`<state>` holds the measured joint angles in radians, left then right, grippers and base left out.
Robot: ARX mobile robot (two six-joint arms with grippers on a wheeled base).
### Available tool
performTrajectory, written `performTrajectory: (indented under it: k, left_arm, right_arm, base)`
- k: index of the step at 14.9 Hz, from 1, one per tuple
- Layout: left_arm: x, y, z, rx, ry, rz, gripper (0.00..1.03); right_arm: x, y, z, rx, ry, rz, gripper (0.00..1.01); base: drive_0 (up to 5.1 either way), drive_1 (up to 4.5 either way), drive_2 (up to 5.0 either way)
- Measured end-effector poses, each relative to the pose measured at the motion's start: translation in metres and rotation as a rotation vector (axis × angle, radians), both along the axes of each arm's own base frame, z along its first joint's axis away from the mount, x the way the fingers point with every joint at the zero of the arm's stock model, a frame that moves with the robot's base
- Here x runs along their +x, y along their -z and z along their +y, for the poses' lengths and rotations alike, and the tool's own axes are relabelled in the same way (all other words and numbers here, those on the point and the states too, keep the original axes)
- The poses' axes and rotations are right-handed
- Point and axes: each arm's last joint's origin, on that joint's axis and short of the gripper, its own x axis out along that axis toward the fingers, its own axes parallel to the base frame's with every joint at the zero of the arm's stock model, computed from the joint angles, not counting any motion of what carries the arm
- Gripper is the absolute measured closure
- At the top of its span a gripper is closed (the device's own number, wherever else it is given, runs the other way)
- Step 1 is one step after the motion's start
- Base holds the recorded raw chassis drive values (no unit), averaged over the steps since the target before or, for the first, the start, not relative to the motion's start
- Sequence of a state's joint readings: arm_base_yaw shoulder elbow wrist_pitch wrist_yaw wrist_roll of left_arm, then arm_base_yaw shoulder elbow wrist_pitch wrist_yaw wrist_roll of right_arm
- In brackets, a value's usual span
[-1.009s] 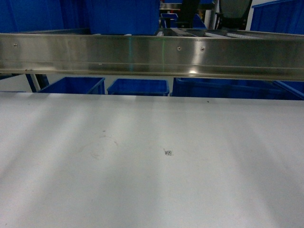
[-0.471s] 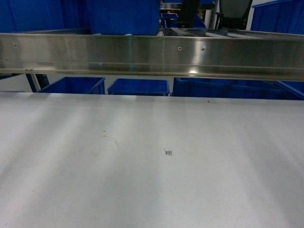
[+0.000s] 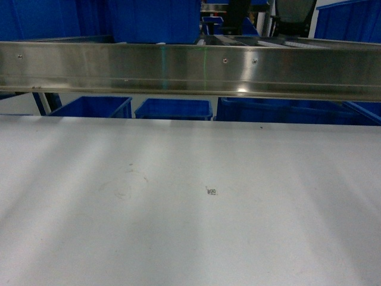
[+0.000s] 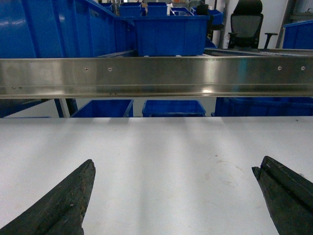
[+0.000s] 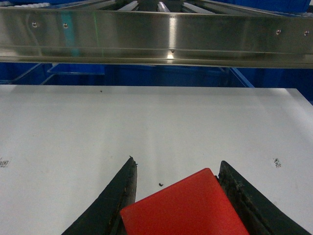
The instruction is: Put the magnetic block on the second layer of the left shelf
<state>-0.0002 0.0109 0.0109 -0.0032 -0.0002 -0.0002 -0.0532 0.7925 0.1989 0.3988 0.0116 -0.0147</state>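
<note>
Magnetic block: red magnetic block (image 5: 183,205) sits between the two dark fingers of the right end effector, low in the right wrist view, above the white table; not seen in the head view.
Right end effector: right end effector (image 5: 178,196) is pinching the magnetic block, one finger (image 5: 117,200) against its left edge and the other against its right edge.
Left end effector: left end effector (image 4: 176,196) is spread wide, fingertips (image 4: 73,193) well apart at the lower corners of the left wrist view, nothing between them, table surface below.
Table: flat white table (image 3: 190,238) fills the near part of the head view; a small printed marker (image 3: 211,190) lies near its middle, a faint ring mark (image 3: 125,185) to the left of it.
Steel rail: horizontal stainless rail (image 3: 190,68) runs across the far edge of the table, with screw heads showing.
Crates: blue crates (image 3: 172,109) stand beyond and below the rail; another blue crate (image 4: 168,34) stands above it on the far rack.
Chair: black office chair (image 4: 244,22) at far right, behind the crates.
</note>
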Motion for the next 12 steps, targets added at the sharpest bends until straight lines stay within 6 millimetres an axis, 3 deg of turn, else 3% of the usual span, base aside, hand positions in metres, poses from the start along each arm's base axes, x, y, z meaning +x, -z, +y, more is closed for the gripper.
performTrajectory:
  k: [4,12]
  left_arm:
    - [0.0,0.0,0.0,0.0,0.0,0.0,0.05]
    - [0.0,0.0,0.0,0.0,0.0,0.0,0.05]
  right_arm:
    - [-0.003,0.003,0.01,-0.001,-0.077,-0.173,0.58]
    - [-0.003,0.002,0.01,0.0,-0.07,-0.183,0.58]
  base:
    - [0.0,0.0,0.0]
    - [0.0,0.0,0.0]
